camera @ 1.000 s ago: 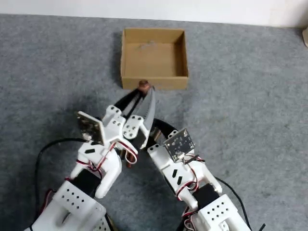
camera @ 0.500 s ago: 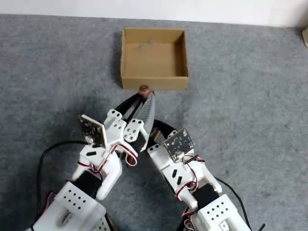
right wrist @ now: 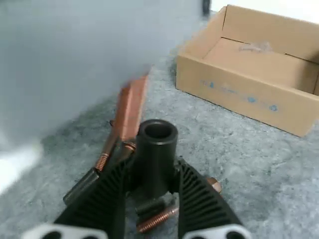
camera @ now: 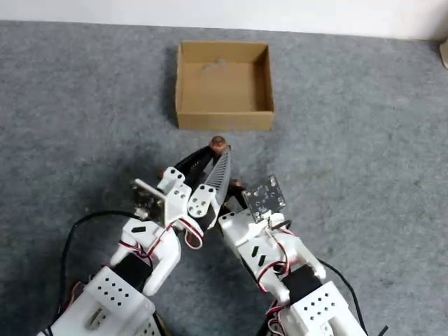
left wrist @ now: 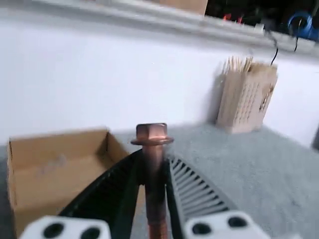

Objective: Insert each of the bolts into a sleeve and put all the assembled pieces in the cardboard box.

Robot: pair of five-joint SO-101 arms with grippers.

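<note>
A copper bolt (camera: 218,143) with a hex head (left wrist: 152,134) stands upright in my left gripper (left wrist: 152,167), which is shut on its shaft. In the high view it is held a short way in front of the cardboard box (camera: 224,84), whose floor holds a small clear scrap. My right gripper (right wrist: 155,169) is shut on a black sleeve (right wrist: 157,147), held upright with its hole facing up. In the high view the right arm (camera: 259,231) sits beside the left arm, its fingers tucked under the left gripper (camera: 212,162). The box (right wrist: 251,84) lies beyond the sleeve.
Loose copper bolts (right wrist: 127,112) lie on the grey carpet around the sleeve, one (right wrist: 155,218) close under the fingers, with a dark sleeve (right wrist: 82,185) beside them. A holder of thin sticks (left wrist: 246,97) stands by the white wall. Open carpet flanks the box.
The left arm has pulled back from the box's front wall, carrying the bolt toward the arms. The right arm's wrist has turned slightly.
</note>
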